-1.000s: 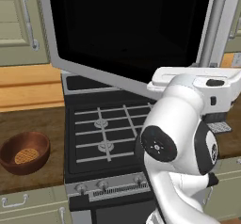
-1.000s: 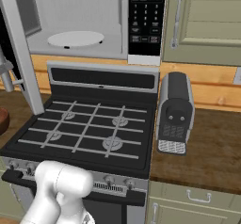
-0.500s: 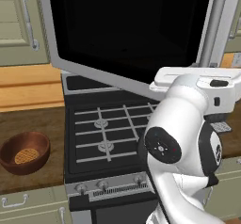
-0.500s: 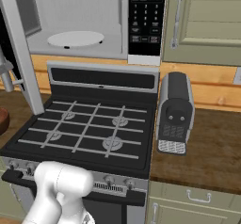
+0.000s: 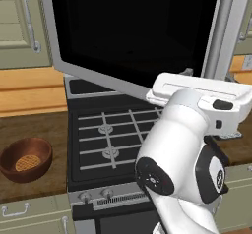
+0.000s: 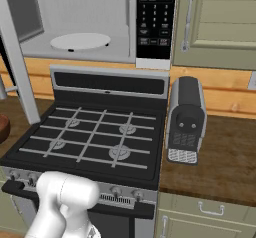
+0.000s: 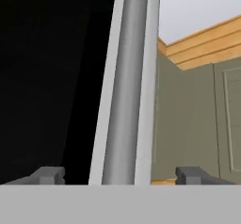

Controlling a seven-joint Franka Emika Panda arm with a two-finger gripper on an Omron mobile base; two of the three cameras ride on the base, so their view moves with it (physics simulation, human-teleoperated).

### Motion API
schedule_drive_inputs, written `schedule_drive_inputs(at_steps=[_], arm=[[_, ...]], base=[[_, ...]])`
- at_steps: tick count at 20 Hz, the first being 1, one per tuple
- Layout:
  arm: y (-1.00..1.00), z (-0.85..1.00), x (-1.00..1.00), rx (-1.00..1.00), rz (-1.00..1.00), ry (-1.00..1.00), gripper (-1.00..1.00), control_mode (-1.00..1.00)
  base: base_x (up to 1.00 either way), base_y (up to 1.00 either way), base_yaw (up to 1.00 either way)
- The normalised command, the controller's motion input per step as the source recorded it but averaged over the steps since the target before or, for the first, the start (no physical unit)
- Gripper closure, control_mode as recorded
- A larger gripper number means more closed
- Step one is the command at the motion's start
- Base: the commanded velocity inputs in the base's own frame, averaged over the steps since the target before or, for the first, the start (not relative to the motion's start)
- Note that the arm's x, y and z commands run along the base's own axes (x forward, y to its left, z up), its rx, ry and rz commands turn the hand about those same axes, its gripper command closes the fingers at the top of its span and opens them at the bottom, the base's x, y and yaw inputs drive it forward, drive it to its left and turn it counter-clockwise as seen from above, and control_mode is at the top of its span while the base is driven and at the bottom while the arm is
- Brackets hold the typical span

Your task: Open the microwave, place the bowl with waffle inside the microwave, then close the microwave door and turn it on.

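Right base view: microwave (image 6: 90, 24) stands open, its white turntable (image 6: 80, 41) bare, above the stove (image 6: 95, 137). Door (image 5: 133, 31): swung wide, black glass in a grey frame. Gripper (image 7: 120, 176): fingers spread wide, one either side of the door's bar handle (image 7: 124, 86), not closed on it. Bowl (image 5: 25, 159): reddish-brown wood, on the counter left of the stove, waffle (image 5: 27, 162) inside. Opening judged done; placing, closing and switching on remain.

You face a black gas stove (image 6: 95, 137) set into a dark wood counter (image 6: 220, 157), a grey coffee machine (image 6: 186, 119) just beside the stove's right edge (on the counter), with beige cabinets (image 6: 220, 22) above pale wood wall planks (image 5: 24, 90).
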Motion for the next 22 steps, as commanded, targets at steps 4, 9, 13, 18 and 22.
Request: schedule_drive_inputs(at_steps=[4, 9, 13, 18, 22], arm=[[0.45, 0.34, -0.19, 0.14, -0.01, 0.0, -1.0, -1.0], [-0.56, 0.32, -0.69, 0.32, 0.11, 0.01, -1.0, -1.0], [-0.96, -0.01, -0.37, 0.32, 0.32, -0.14, -1.0, -1.0], [-0.42, -0.54, -0.42, 0.32, 0.69, 0.01, -1.0, -1.0], [0.0, -0.75, -0.18, 0.24, 0.91, 0.13, -1.0, -1.0]], base=[[0.0, 0.0, 0.0], [0.0, 0.0, 0.0], [0.0, 0.0, 0.0], [0.0, 0.0, 0.0], [0.0, 0.0, 0.0]])
